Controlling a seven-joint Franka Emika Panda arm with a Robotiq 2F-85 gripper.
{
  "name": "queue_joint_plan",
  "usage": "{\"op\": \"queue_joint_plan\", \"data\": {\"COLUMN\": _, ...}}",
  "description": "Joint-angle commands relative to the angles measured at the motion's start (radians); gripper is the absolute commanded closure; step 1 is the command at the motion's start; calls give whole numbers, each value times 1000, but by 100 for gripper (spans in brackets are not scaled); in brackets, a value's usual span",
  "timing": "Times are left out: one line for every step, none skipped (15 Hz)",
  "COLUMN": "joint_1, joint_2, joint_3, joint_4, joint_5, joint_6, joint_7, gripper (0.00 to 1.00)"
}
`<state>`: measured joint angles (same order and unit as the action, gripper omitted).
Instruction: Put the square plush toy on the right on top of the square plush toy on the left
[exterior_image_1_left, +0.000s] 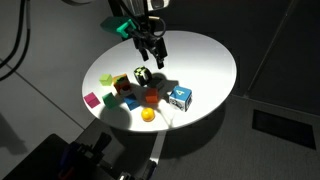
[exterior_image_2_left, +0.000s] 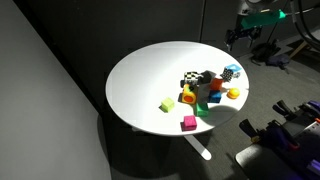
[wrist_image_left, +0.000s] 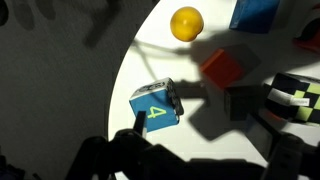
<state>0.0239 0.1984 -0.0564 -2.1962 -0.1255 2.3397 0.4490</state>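
Observation:
A blue plush cube with a yellow "4" (exterior_image_1_left: 180, 97) sits near the table's edge; it also shows in the other exterior view (exterior_image_2_left: 231, 72) and in the wrist view (wrist_image_left: 155, 105). A black, white and yellow checkered plush cube (exterior_image_1_left: 140, 76) lies apart from it among small blocks; it shows too in an exterior view (exterior_image_2_left: 190, 78) and at the right edge of the wrist view (wrist_image_left: 295, 95). My gripper (exterior_image_1_left: 152, 55) hangs open and empty well above the table, between the two cubes. In the wrist view its dark fingers (wrist_image_left: 205, 160) frame the bottom, with the blue cube by one finger.
A round white table (exterior_image_1_left: 200, 55) holds an orange ball (exterior_image_1_left: 148, 114), a red block (exterior_image_1_left: 151, 97), a green block (exterior_image_1_left: 130, 102), a pink block (exterior_image_1_left: 92, 100) and a yellow block (exterior_image_1_left: 108, 80). The floor around is dark.

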Motion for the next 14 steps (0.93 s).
{"op": "queue_joint_plan", "data": {"joint_1": -13, "joint_2": 38, "joint_3": -11, "joint_4": 10, "joint_5": 5, "joint_6": 45, "joint_7": -60, "gripper": 0}}
{"op": "queue_joint_plan", "data": {"joint_1": -16, "joint_2": 48, "joint_3": -12, "joint_4": 11, "joint_5": 11, "joint_6": 54, "joint_7": -80, "gripper": 0}}
{"op": "queue_joint_plan", "data": {"joint_1": -19, "joint_2": 56, "joint_3": -13, "joint_4": 12, "joint_5": 17, "joint_6": 61, "joint_7": -103, "gripper": 0}}
{"op": "queue_joint_plan", "data": {"joint_1": -23, "joint_2": 64, "joint_3": -12, "joint_4": 15, "joint_5": 21, "joint_6": 63, "joint_7": -126, "gripper": 0}}
{"op": "queue_joint_plan", "data": {"joint_1": -25, "joint_2": 69, "joint_3": -13, "joint_4": 19, "joint_5": 21, "joint_6": 62, "joint_7": -138, "gripper": 0}}
{"op": "queue_joint_plan", "data": {"joint_1": -9, "joint_2": 56, "joint_3": -18, "joint_4": 2, "joint_5": 5, "joint_6": 56, "joint_7": -90, "gripper": 0}}
{"op": "queue_joint_plan", "data": {"joint_1": -10, "joint_2": 61, "joint_3": -19, "joint_4": 2, "joint_5": 5, "joint_6": 57, "joint_7": -95, "gripper": 0}}
{"op": "queue_joint_plan", "data": {"joint_1": -10, "joint_2": 63, "joint_3": -20, "joint_4": 1, "joint_5": 5, "joint_6": 57, "joint_7": -95, "gripper": 0}}
{"op": "queue_joint_plan", "data": {"joint_1": -9, "joint_2": 63, "joint_3": -19, "joint_4": 1, "joint_5": 5, "joint_6": 57, "joint_7": -94, "gripper": 0}}
{"op": "queue_joint_plan", "data": {"joint_1": -8, "joint_2": 63, "joint_3": -19, "joint_4": 1, "joint_5": 5, "joint_6": 57, "joint_7": -94, "gripper": 0}}
{"op": "queue_joint_plan", "data": {"joint_1": -7, "joint_2": 63, "joint_3": -19, "joint_4": 1, "joint_5": 5, "joint_6": 57, "joint_7": -94, "gripper": 0}}
{"op": "queue_joint_plan", "data": {"joint_1": -7, "joint_2": 63, "joint_3": -19, "joint_4": 1, "joint_5": 5, "joint_6": 57, "joint_7": -94, "gripper": 0}}
{"op": "queue_joint_plan", "data": {"joint_1": -7, "joint_2": 63, "joint_3": -19, "joint_4": 1, "joint_5": 5, "joint_6": 57, "joint_7": -94, "gripper": 0}}
{"op": "queue_joint_plan", "data": {"joint_1": -7, "joint_2": 63, "joint_3": -19, "joint_4": 1, "joint_5": 5, "joint_6": 57, "joint_7": -94, "gripper": 0}}
